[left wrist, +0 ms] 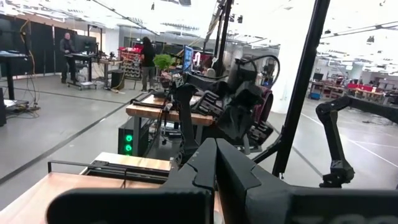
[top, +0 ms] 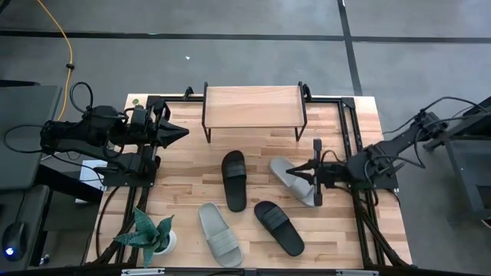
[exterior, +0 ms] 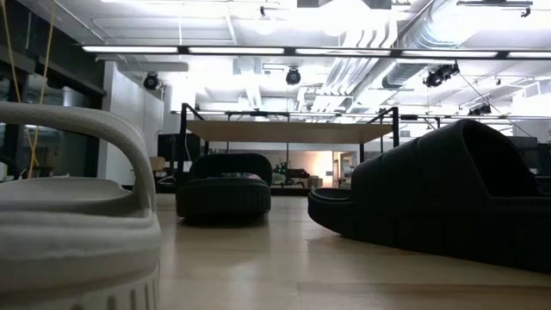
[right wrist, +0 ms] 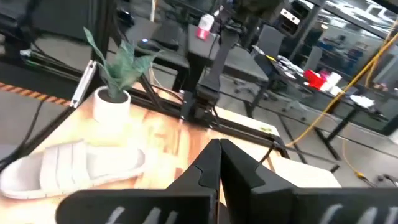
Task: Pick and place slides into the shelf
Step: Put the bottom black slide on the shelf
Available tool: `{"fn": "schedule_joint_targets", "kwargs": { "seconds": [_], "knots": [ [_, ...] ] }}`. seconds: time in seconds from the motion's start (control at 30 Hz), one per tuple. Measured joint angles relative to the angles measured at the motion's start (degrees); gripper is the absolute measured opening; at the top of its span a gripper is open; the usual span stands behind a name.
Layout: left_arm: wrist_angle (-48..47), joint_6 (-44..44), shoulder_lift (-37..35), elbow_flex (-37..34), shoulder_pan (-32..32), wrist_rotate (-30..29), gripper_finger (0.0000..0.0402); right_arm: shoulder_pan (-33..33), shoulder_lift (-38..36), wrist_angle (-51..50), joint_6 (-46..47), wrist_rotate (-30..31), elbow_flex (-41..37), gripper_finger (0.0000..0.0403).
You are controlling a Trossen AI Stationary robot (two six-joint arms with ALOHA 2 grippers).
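- Shelf (top: 253, 106): top centre of high view, nothing on it.
- Slides: two black (top: 234, 179) (top: 278, 227), two grey (top: 220, 234) (top: 293, 179), frame centre, on table (top: 184, 176).
- Left gripper (top: 182, 132): clenched, empty, upper left.
- Right gripper (top: 298, 173): clenched, empty, over right grey slide.

Open-plan robotics laboratory. The wooden table (top: 184, 192) stands on a grey floor marked with dark tape lines (top: 349, 34). Overhead run strip lights (exterior: 284, 50) and exposed ventilation ducts (exterior: 413, 43). Beyond the table stand further workbenches (left wrist: 161, 109), another robot arm (left wrist: 339, 143) and equipment showing green indicator lights (left wrist: 129, 138); two people (left wrist: 147, 59) stand at distant desks.
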Motion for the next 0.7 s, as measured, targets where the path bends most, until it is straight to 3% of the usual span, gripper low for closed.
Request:
{"fn": "schedule_joint_targets", "kwargs": {
  "seconds": [0.43,0.7],
  "knots": [
    [-0.06,0.01,0.0,0.0,0.0,-0.02,0.0001,8.67,7.98,-3.22,5.82,12.98,0.0,0.0],
    [-0.09,0.01,0.0,0.0,0.0,-0.02,0.0001,11.97,12.58,-4.88,11.23,15.84,0.0,0.0]
  ]
}}
